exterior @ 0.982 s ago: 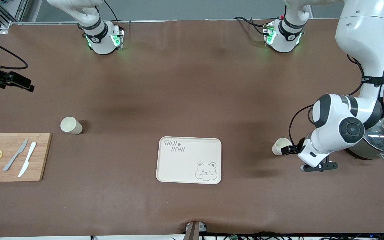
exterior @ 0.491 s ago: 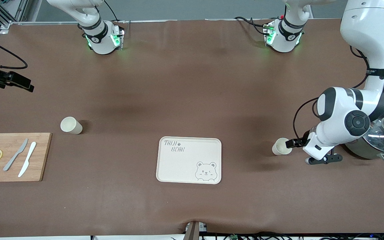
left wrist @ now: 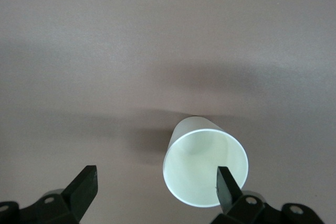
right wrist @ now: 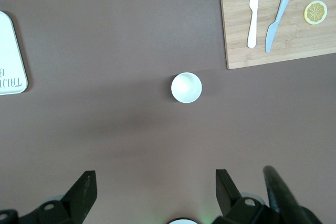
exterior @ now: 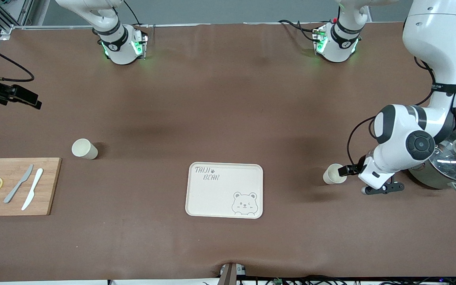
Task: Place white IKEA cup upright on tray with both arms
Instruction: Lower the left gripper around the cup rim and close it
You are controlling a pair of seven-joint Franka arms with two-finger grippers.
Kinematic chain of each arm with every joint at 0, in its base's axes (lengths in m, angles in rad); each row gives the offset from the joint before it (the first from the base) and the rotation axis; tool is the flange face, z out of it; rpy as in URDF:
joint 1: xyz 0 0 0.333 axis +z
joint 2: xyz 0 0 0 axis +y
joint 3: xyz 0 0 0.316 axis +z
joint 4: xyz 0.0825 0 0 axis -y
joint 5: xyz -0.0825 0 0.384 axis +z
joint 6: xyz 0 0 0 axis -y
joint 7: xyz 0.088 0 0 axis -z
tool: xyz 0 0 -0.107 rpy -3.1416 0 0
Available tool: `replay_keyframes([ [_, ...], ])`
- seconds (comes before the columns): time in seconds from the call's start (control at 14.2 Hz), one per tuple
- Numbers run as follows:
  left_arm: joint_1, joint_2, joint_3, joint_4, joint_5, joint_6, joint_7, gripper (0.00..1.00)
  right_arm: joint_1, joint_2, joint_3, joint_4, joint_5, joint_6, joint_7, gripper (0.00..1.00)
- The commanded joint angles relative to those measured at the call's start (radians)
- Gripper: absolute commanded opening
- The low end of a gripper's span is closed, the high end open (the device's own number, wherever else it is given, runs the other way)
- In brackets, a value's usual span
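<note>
The cream tray [exterior: 225, 190] with the bear drawing lies at mid-table, nothing on it. One white cup [exterior: 333, 174] stands toward the left arm's end, mouth up. My left gripper [exterior: 346, 171] is open, low beside it. In the left wrist view the gripper [left wrist: 155, 179] is off-centre: one finger [left wrist: 227, 187] overlaps the cup's [left wrist: 202, 166] rim, the other is well away. A second white cup [exterior: 84, 149] stands toward the right arm's end. My right gripper [right wrist: 155, 182] is open, empty, high above that cup [right wrist: 186, 87], and at the edge of the front view.
A wooden cutting board [exterior: 16, 186] with two knives and two lemon slices lies nearer the front camera than the second cup. A steel pot with a glass lid [exterior: 455, 160] stands right beside the left arm's wrist. My right gripper [exterior: 14, 95] juts in at the right arm's end.
My left gripper has drawn back a little toward the pot and slightly away from the front camera. The cup beside it has not moved. Nothing else has moved.
</note>
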Motion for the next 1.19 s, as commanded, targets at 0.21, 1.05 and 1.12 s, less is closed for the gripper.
replay_keyframes([
  [0.21, 0.003, 0.015, 0.002, -0.033, -0.011, 0.064, 0.017, 1.00, 0.009, 0.013, -0.002, 0.027, -0.011, -0.012, 0.001, 1.00],
  [1.05, 0.009, 0.074, 0.002, -0.046, -0.010, 0.151, 0.017, 1.00, 0.004, 0.013, -0.002, 0.027, -0.012, -0.008, -0.007, 1.00],
  [1.12, 0.009, 0.074, 0.002, -0.046, -0.010, 0.151, 0.017, 1.00, 0.003, 0.013, 0.000, 0.027, -0.011, -0.005, -0.007, 1.00],
])
